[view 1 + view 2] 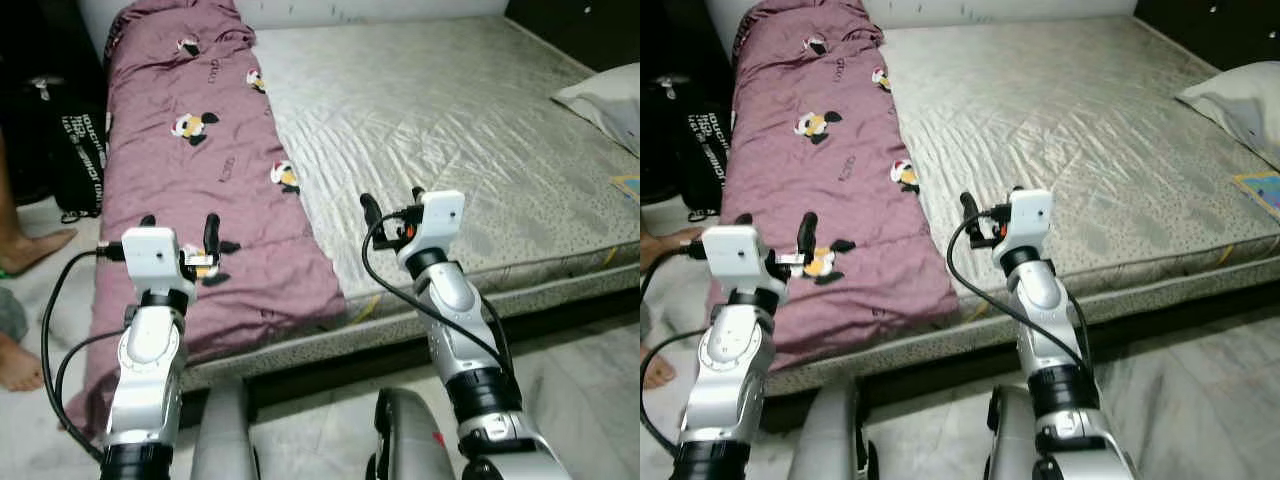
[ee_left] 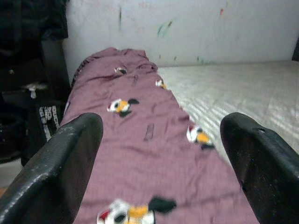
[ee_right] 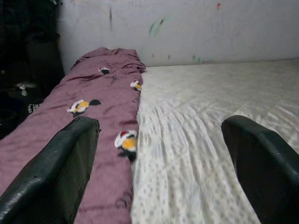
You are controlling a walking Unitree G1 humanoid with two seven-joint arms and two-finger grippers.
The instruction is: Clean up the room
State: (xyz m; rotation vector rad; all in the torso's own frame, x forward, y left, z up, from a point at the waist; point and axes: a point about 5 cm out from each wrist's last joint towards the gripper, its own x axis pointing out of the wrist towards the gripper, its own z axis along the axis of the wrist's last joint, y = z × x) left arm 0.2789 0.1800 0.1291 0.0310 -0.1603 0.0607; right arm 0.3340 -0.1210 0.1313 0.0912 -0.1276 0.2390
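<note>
A bed (image 1: 560, 262) with a bare grey mattress (image 1: 440, 120) is seen in front of the robot, and a purple blanket (image 1: 190, 200) printed with small cartoon figures is laid in a long strip along the left side of it, with its near end hanging over the bed edge toward the floor. This blanket is judged to be the thing that the tidying concerns, since it is bunched at the far end near the white wall (image 2: 187, 28) and not spread over the mattress. The left gripper (image 1: 180, 228) is held above the near part of the blanket, fingers spread apart and nothing between them; in the left wrist view the fabric is seen between the two black fingers (image 2: 65, 158), but no contact can be confirmed. The right gripper (image 1: 392, 202) is raised over the mattress just beside the blanket's edge, its jaws also released and empty. Both arms are probably kept at this height so that the cloth can be reached from above. A white pillow (image 1: 605, 100) is lying at the right side of the bed, and a person's bare foot (image 1: 30, 248) is seen on the floor at the left, near a black bag (image 1: 80, 150)
</note>
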